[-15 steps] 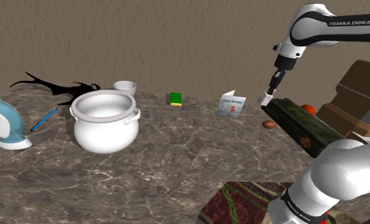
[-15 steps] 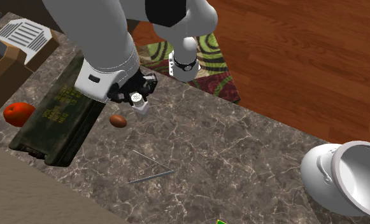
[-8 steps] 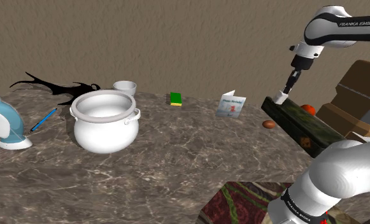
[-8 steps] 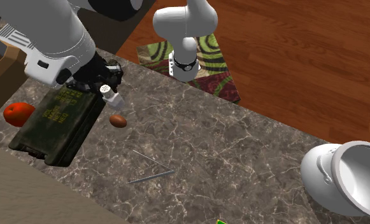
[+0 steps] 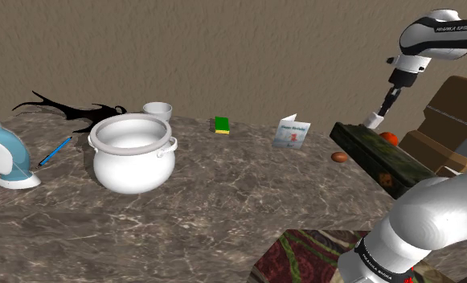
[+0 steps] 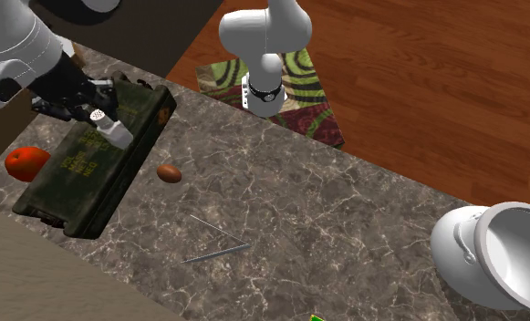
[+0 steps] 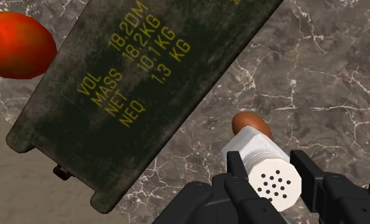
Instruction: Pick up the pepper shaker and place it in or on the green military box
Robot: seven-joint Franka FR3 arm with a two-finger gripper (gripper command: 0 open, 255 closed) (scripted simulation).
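End effector (image 7: 269,170), clamped on the white shaker (image 7: 261,156), hangs over the green box (image 7: 145,83); its lid likely lies straight below.

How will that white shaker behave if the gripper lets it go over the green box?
The shaker looks rigid and small, so it is probably light; the gripper clasps it without visible squashing. Round-bodied and held tilted, it could tip and roll if released like this. The green box has a flat lid, which should help.

Shoulder camera looking low across tabletop (image 5: 223,201) toward wall (image 5: 223,48); second exterior looking steeply down from opposite side; wrist camera looking down close; all sharing green box (image 5: 376,154)
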